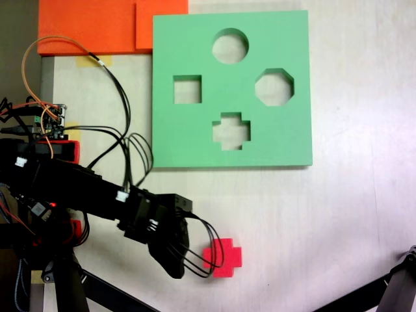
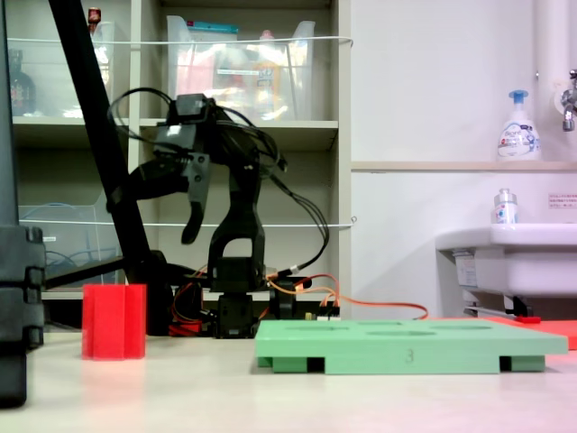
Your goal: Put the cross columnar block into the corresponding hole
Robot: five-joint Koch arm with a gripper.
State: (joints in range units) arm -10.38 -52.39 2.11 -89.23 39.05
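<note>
Currently the cross columnar block (image 1: 222, 258) stands on the table, well apart from the green board (image 1: 175, 136) and its plus-shaped hole (image 1: 231, 130). From above, the gripper (image 1: 183, 255) looks just beside it; the side view shows the gripper (image 2: 171, 203) raised well above the block (image 2: 114, 321), jaws spread and empty. Judged risk: a misaligned descent lands on the block's top or tips it.

- Black plastic arm (image 1: 78, 188) of blocky segments, with black jaws.
- Black cables (image 1: 127, 140) loop along it; thin orange wires (image 1: 39, 58) arc near the base.
- Small circuit board (image 1: 52, 117) beside a red-edged base part (image 1: 65, 149).
</note>
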